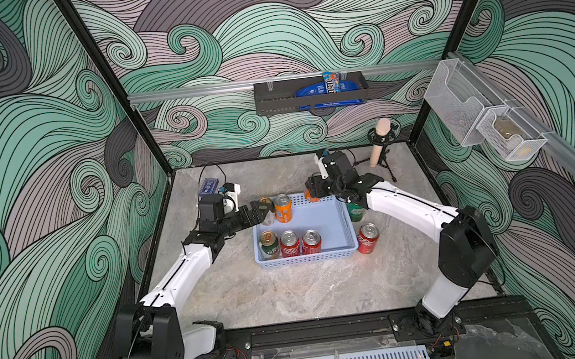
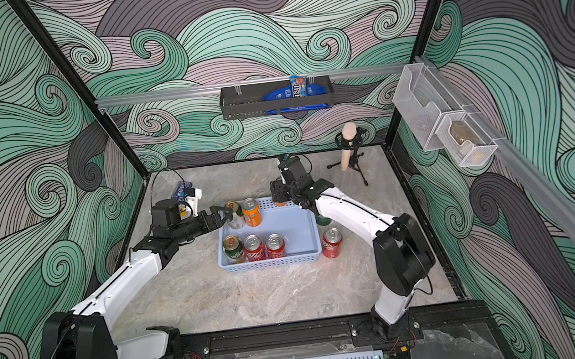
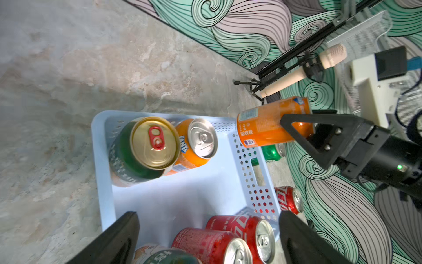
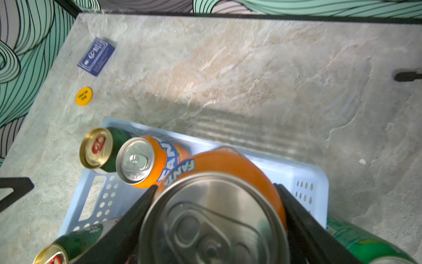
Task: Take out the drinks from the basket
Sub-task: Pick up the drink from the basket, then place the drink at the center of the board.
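Orange can (image 4: 219, 164): held at its upper body between my right fingers, raised over the far right corner of the basket (image 1: 325, 257).
Right gripper (image 4: 214, 188): closed on that can, one finger on each side, just under its silver top.
Left gripper (image 3: 208, 214): jaws spread wide with nothing between them. It hovers at the basket's left wall, near the far gold-top can (image 1: 266, 205), and as far as I can see is not touching it.
Basket: light blue, perforated sides, flat on the marbled table (image 1: 293, 299).
In basket, far left corner: far gold-top can, with the second orange can (image 1: 283, 209) touching beside it.
In basket, near wall: near gold-top can (image 1: 268, 245), left red can (image 1: 289, 244) and right red can (image 1: 311, 242), upright in a row.
Outside, right of basket: loose red can (image 1: 368, 239) stands upright just beside the near corner. Bright green can (image 1: 355, 212) stands by the right wall, partly hidden under my right arm.
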